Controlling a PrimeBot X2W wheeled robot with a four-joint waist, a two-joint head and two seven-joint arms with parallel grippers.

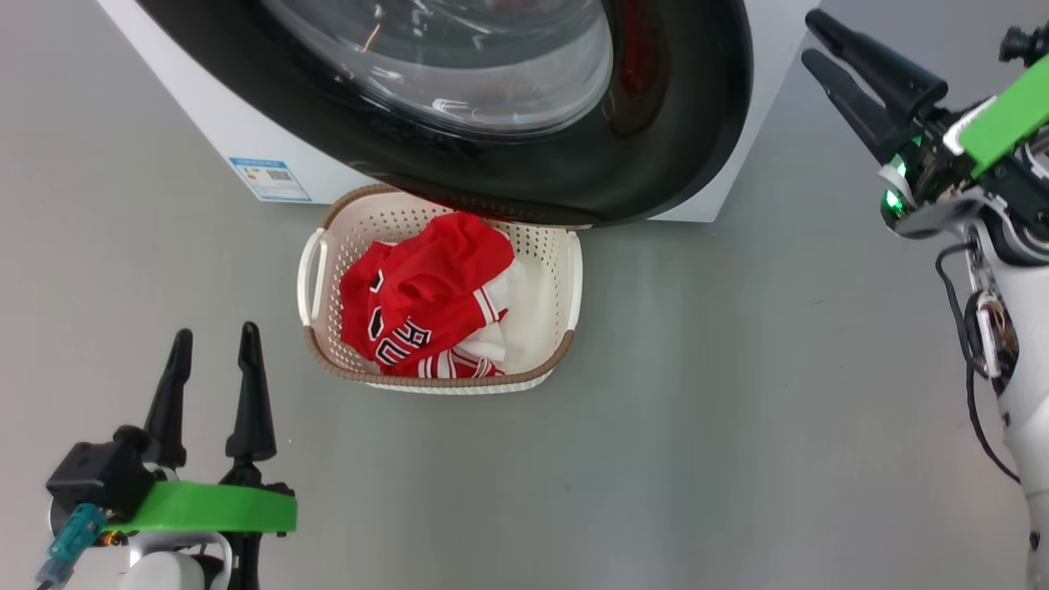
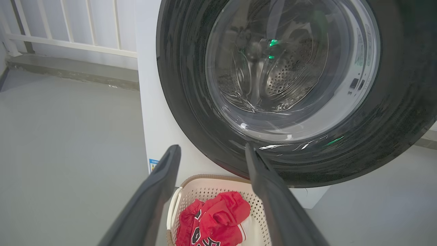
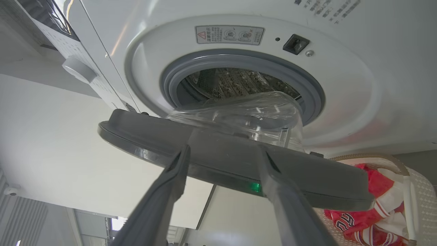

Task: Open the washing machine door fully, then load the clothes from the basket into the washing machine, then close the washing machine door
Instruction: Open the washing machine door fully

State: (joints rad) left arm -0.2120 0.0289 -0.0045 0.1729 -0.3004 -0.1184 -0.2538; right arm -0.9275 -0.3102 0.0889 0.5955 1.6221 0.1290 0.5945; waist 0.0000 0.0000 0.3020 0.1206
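Observation:
The washing machine (image 1: pixel 215 123) stands at the top, and its glossy black door (image 1: pixel 680 131) hangs partly open over the basket's far end. The cream basket (image 1: pixel 565 270) sits on the floor below, holding the red and white clothes (image 1: pixel 418 303). My left gripper (image 1: pixel 215 344) is open at the lower left, short of the basket, with nothing between its fingers. At the upper right my right gripper (image 1: pixel 810 37) is open, just right of the door's edge. In the right wrist view the right gripper (image 3: pixel 223 152) points at the door's rim (image 3: pixel 222 160), with the drum (image 3: pixel 235 80) behind.
Grey floor (image 1: pixel 737 410) spreads around the basket and to its right. A blue sticker (image 1: pixel 270 179) marks the machine's lower corner. A white railing (image 2: pixel 68 34) and a low kerb run behind the machine on its left side.

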